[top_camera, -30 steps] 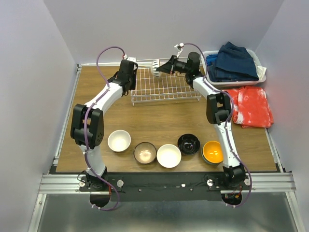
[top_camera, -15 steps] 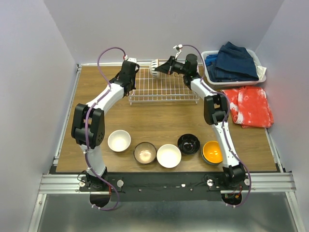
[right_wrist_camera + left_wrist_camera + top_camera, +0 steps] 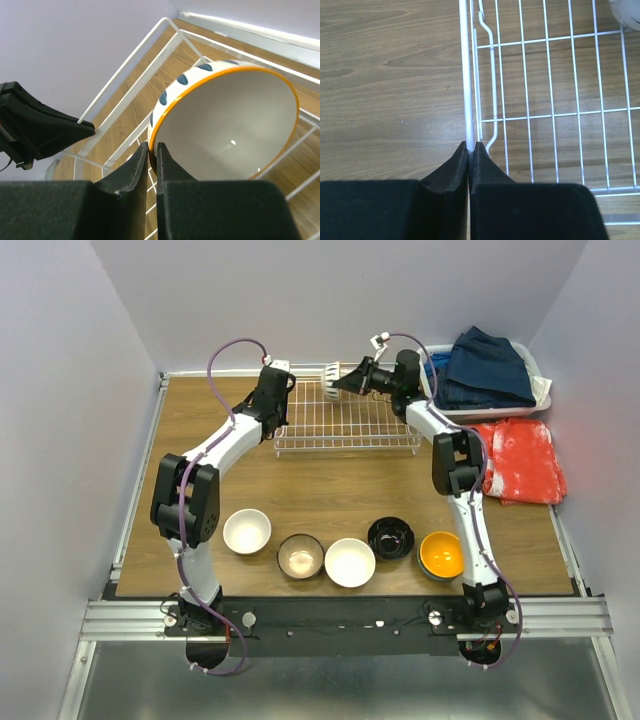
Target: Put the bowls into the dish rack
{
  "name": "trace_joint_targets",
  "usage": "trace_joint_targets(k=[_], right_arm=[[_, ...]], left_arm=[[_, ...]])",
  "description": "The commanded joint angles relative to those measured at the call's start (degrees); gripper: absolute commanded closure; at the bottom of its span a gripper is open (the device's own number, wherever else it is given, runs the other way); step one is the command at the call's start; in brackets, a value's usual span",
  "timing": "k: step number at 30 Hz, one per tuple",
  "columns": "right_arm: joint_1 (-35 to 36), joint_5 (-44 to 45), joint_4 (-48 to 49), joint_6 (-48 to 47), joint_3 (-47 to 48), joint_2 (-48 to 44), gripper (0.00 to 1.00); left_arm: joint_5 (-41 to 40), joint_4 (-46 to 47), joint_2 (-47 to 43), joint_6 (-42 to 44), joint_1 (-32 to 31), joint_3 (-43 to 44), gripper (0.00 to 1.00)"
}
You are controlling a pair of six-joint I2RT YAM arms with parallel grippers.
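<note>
The white wire dish rack point(image 3: 345, 425) lies at the back of the table. My left gripper point(image 3: 273, 405) is at its left side, shut on the rack's left rim wire point(image 3: 465, 75), which runs between the fingertips point(image 3: 470, 145). My right gripper point(image 3: 350, 378) is over the rack's far edge, shut on the rim of a white bowl point(image 3: 225, 125) with an orange rim and blue spots point(image 3: 332, 376), held tilted on its side. Several other bowls stand in a row near the front: white point(image 3: 247, 531), tan-brown point(image 3: 300, 555), white point(image 3: 350, 562), glossy black point(image 3: 391, 538), orange point(image 3: 440, 555).
A white basket of blue clothes point(image 3: 485, 370) stands at the back right, just beyond my right arm. A red patterned cloth point(image 3: 520, 460) lies in front of it. The back wall rises right behind the rack.
My left gripper has closed on the rack's left rim. My right gripper has carried the spotted bowl slightly right and back, and the rack has shifted a little to the right.
</note>
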Motion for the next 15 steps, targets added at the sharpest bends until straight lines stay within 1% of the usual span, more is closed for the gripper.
trace_joint_targets(k=[1, 4, 10, 15], right_arm=[[-5.4, 2.0, -7.7, -3.9, -2.9, -2.4, 0.77], [-5.5, 3.0, -9.6, -4.8, -3.0, -3.6, 0.69], [-5.9, 4.4, -13.8, -7.4, -5.6, -7.7, 0.64], [-6.6, 5.0, -18.1, -10.2, -9.6, -12.1, 0.6]], left_arm=[[-0.7, -1.3, 0.6, 2.8, 1.1, -0.6, 0.98], [-0.8, -1.1, 0.5, 2.6, 1.1, -0.5, 0.98], [-0.2, -1.1, 0.2, 1.9, 1.8, 0.1, 0.98], [-0.1, -0.6, 0.3, 1.7, 2.0, 0.5, 0.98]])
